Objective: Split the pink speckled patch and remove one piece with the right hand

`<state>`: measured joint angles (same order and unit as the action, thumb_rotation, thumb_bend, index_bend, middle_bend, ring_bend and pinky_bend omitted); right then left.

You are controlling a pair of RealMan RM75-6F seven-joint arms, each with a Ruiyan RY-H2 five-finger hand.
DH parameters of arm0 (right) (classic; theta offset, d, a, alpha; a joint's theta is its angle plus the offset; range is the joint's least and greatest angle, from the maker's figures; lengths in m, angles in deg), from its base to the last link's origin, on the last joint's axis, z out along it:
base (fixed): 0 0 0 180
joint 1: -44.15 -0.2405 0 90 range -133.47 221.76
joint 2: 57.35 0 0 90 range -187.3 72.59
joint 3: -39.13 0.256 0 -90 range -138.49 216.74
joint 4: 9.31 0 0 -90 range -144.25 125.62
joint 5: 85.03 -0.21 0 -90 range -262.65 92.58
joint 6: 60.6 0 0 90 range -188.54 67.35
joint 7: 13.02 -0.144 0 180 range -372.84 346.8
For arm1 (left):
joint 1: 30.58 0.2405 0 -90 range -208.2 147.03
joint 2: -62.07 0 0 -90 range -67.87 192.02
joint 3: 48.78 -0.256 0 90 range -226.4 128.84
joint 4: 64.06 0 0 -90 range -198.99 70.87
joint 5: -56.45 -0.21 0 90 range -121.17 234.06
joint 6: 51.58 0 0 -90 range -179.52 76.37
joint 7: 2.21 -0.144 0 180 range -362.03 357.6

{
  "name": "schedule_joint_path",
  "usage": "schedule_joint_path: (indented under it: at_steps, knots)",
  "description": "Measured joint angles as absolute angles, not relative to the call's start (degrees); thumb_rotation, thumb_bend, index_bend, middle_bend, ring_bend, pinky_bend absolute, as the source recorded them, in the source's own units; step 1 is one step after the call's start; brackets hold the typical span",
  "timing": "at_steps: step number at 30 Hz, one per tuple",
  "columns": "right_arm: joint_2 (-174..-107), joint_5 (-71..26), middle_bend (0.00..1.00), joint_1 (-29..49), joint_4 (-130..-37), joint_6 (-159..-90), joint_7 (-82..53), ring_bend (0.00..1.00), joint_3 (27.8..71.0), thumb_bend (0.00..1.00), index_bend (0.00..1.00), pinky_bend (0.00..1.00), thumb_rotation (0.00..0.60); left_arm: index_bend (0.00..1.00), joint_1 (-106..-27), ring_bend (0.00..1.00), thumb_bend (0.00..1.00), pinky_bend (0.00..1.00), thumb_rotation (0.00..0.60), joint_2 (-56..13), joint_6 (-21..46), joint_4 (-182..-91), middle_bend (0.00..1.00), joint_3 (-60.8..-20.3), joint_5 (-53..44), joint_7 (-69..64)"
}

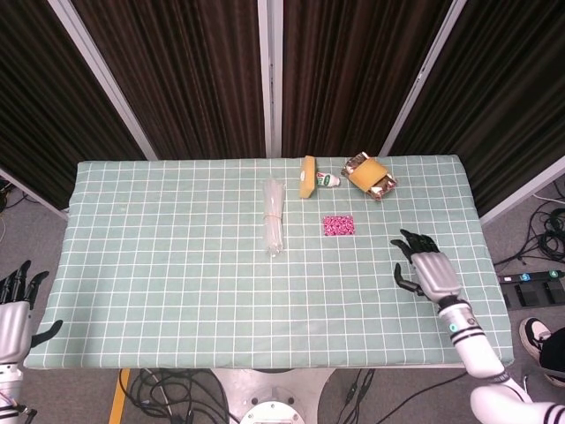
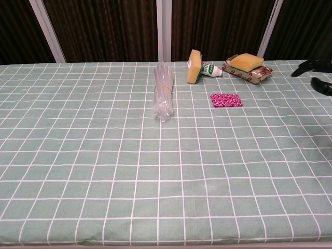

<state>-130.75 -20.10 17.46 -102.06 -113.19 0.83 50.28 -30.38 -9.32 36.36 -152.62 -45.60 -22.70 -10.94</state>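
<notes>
Head view | right hand (image 1: 430, 268) fingers spread, empty | pink speckled patch (image 1: 338, 225) untouched on table (image 1: 177, 291)

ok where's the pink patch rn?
The pink speckled patch lies flat on the table's far right part in the head view, just in front of the upright yellow sponge and small white bottle, untouched.

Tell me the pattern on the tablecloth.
The tablecloth is pale green with a white grid of squares, clearest in the chest view.
</notes>
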Motion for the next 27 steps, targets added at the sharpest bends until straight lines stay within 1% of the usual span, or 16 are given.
schedule_joint_path:
  at_steps: [6,12,17,21,27]
  knots:
    - [-137.1,-29.6,0.0,8.4,-93.9,-106.0,7.0,0.0,52.4,0.64,0.16,0.0,0.0,0.22,-30.1,0.09,0.2,0.13,0.6,-9.0,36.6,-153.0,0.09,-45.5,-22.4,-11.7]
    - [-142.5,-35.9,0.0,1.9,-86.3,-102.0,10.8,0.0,52.7,0.64,0.16,0.0,0.0,0.22,-30.2,0.09,0.2,0.13,0.6,-8.7,36.5,-153.5,0.09,-45.3,-22.2,-12.3]
    - [-147.1,-39.3,0.0,-1.7,-78.8,-99.1,12.4,0.0,52.3,0.64,0.17,0.0,0.0,0.22,-29.9,0.09,0.2,0.13,0.6,-8.4,36.6,-153.9,0.09,-45.3,-21.7,-12.6]
    - [-151.5,-41.7,0.0,-4.5,-71.1,-96.2,12.9,0.0,51.7,0.64,0.17,0.0,0.0,0.22,-29.5,0.09,0.2,0.13,0.6,-8.2,36.7,-154.0,0.09,-45.3,-21.3,-12.7]
    - [-156.9,-42.5,0.0,-7.7,-62.4,-93.0,12.0,0.0,51.2,0.64,0.17,0.0,0.0,0.22,-29.4,0.09,0.2,0.13,0.6,-7.8,36.5,-154.2,0.09,-45.0,-20.7,-12.9]
